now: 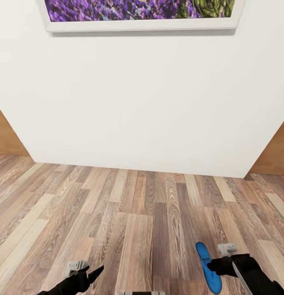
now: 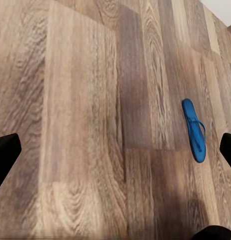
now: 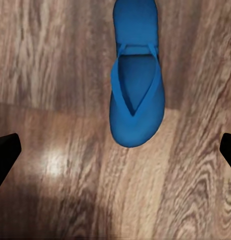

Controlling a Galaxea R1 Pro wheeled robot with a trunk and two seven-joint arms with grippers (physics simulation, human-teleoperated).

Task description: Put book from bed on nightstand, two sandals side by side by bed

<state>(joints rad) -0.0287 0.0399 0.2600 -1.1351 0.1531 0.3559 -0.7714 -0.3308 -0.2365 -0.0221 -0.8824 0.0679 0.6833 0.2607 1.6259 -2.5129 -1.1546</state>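
Observation:
One bright blue sandal (image 1: 208,267) lies flat on the wood-plank floor at the lower right of the head view. My right gripper (image 1: 219,265) hovers just above it and is open. In the right wrist view the sandal (image 3: 135,85) lies on the floor ahead of the gripper (image 3: 115,155), with the fingertips (image 3: 5,155) spread wide and touching nothing. My left gripper (image 1: 90,275) hangs open over bare floor at the lower left. Its wrist view shows the same sandal (image 2: 194,130) off to one side. The book, the bed, the nightstands and the other sandal are out of view.
A white wall (image 1: 142,102) stands close ahead, with a framed purple flower picture (image 1: 137,12) at the top. Brown wooden surfaces flank it at the left (image 1: 4,135) and right (image 1: 275,151). Grey parts of my base (image 1: 75,266) show low on the floor.

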